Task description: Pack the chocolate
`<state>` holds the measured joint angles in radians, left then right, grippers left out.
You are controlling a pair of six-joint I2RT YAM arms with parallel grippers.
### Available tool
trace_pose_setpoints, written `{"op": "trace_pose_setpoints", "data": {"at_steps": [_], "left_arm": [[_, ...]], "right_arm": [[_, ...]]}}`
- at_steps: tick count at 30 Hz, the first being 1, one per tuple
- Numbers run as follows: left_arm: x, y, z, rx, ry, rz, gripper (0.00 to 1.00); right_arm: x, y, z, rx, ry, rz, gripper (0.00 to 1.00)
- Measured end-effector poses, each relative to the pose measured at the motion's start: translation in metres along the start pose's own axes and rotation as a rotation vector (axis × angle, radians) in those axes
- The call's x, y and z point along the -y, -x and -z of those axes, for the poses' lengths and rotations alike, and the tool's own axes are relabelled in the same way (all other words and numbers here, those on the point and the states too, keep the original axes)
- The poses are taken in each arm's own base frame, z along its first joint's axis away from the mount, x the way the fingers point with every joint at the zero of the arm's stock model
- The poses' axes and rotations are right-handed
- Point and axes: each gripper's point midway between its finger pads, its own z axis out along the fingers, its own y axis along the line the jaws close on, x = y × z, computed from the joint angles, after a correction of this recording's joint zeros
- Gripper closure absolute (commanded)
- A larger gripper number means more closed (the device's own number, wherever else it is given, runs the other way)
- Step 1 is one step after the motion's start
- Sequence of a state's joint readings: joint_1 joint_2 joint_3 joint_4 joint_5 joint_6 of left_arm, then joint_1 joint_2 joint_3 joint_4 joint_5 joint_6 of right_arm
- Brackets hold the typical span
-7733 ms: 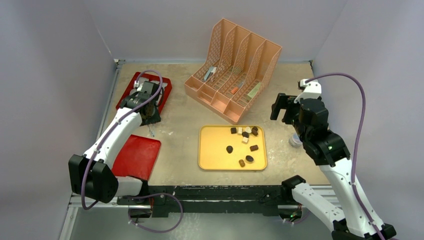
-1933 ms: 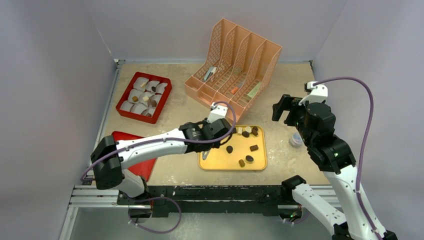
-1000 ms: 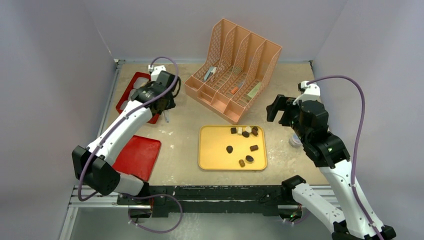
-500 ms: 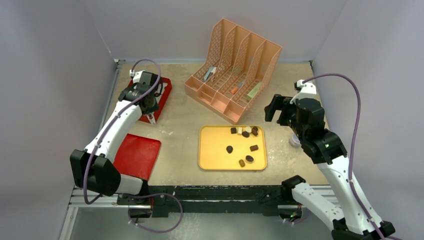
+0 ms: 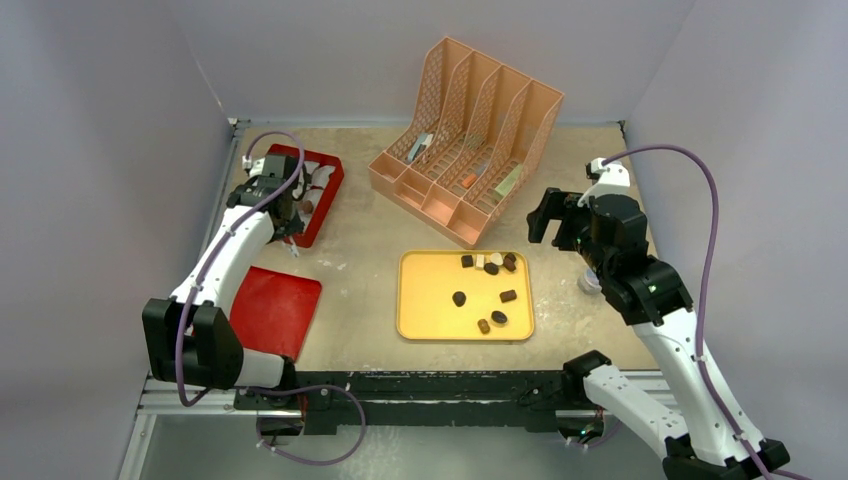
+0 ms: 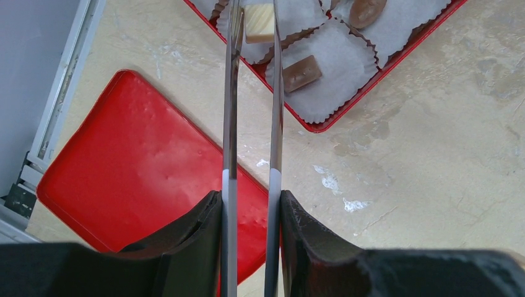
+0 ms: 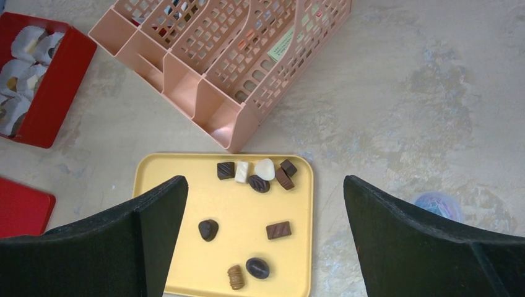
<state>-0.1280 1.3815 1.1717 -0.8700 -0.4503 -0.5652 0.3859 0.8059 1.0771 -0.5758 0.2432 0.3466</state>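
Observation:
Several dark, caramel and white chocolate pieces (image 5: 490, 264) lie on a yellow tray (image 5: 430, 300); they also show in the right wrist view (image 7: 259, 182). My left gripper (image 5: 280, 222) is shut on long metal tweezers (image 6: 275, 124). The tweezer tips pinch a cream-white square chocolate (image 6: 259, 13) over a white cup liner in the red box (image 6: 371, 93). A caramel bar (image 6: 301, 72) lies in the neighbouring liner. My right gripper (image 7: 265, 179) is wide open and empty, high above the tray's far edge (image 7: 223, 204).
The red box (image 5: 325, 195) stands at the back left, with its flat red lid (image 5: 275, 312) near the left arm. A pink file organiser (image 5: 470, 140) stands behind the tray. A small bluish container (image 5: 592, 280) sits right of the tray.
My left arm swung from the yellow tray back to the red box, carrying the tweezers, and has settled over its near edge. The right arm has shifted only slightly.

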Motion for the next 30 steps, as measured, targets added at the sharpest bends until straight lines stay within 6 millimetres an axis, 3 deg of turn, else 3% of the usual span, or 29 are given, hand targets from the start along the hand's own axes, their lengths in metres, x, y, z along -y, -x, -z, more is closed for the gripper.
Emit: {"op": "trace_pose_setpoints", "data": {"at_steps": [30], "left_arm": [[0.0009,0.0019,-0.0026,0.011,-0.005,-0.001,0.62]], "right_arm": [[0.0000,0.0001,-0.0012,-0.002,-0.001,0.008,0.02]]}}
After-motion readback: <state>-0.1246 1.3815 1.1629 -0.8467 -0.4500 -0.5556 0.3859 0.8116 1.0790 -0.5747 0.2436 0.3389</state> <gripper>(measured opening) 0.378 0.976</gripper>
